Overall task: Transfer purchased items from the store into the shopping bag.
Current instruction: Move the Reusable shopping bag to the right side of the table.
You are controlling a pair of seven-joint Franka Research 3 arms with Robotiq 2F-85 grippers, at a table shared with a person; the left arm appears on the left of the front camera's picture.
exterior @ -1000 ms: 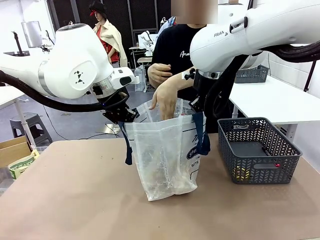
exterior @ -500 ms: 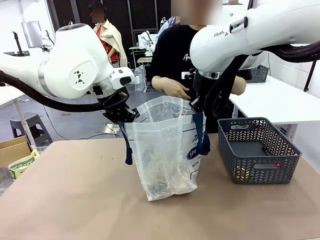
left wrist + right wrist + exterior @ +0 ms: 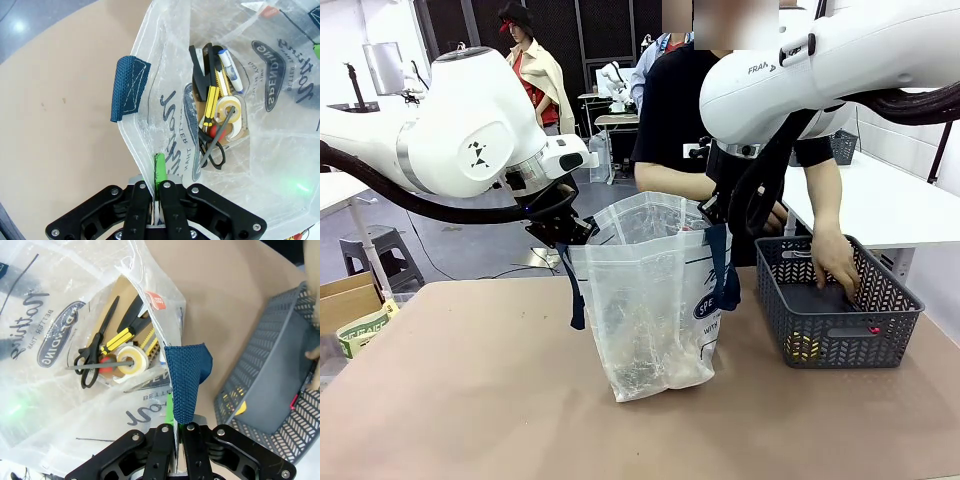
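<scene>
The shopping bag [image 3: 650, 300] stands open mid-table. My left gripper [image 3: 565, 228] is shut on its left rim and my right gripper [image 3: 712, 210] on its right rim by a navy strap [image 3: 186, 377]. In the left wrist view the left gripper [image 3: 156, 172] pinches the clear plastic; in the right wrist view the right gripper [image 3: 176, 420] pinches the rim below the strap. Inside the bag lie scissors [image 3: 95, 355], a tape roll [image 3: 131, 360] and a yellow-black cutter [image 3: 214, 100]. The store basket [image 3: 835, 300] sits to the right, with yellow [image 3: 802, 347] and red [image 3: 873, 329] bits. The person's hand [image 3: 837, 262] reaches into it.
The person stands at the far side behind the bag. A cardboard box [image 3: 355, 305] sits off the table's left edge. Bare table [image 3: 470, 400] lies in front of and left of the bag. A second grey basket [image 3: 825, 148] rests on a white table behind.
The person's hand has left the bag's mouth and moved right into the basket. Both grippers and the bag have stayed put.
</scene>
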